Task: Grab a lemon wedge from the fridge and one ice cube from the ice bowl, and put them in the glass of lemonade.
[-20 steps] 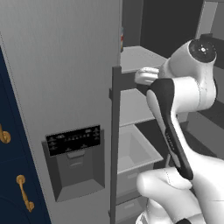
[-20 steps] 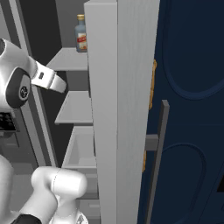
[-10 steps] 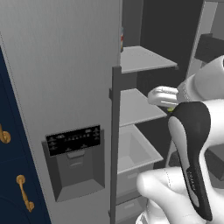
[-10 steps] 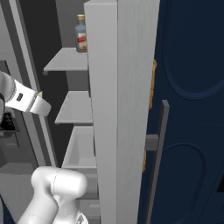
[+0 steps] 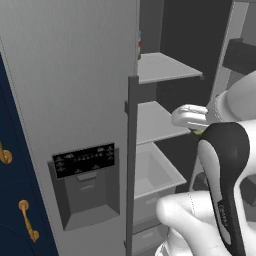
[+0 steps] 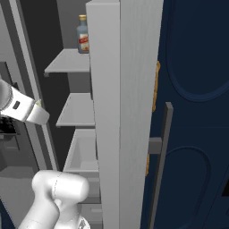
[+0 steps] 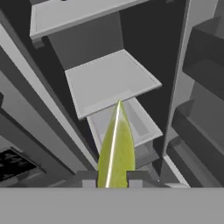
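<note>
lemon wedge (image 7: pixel 115 151) pinched betw. hand (image 7: pixel 111 178) fingertips, prob.

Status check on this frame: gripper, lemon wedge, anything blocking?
Gripper shut on lemon wedge, outside the open fridge. Shelves and drawer sit beyond the wedge. Nothing blocking.

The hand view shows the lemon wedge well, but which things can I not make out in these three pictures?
- Lemon wedge base: hand view, hidden behind the gripper's grey body.
- Wedge in the left base view: a green speck, mostly behind the white hand.
- Bottle label: right base view, too small to read.
- Fridge dispenser panel markings: left base view, too small.
- Fridge drawer contents: right base view, partly hidden by the door.
</note>
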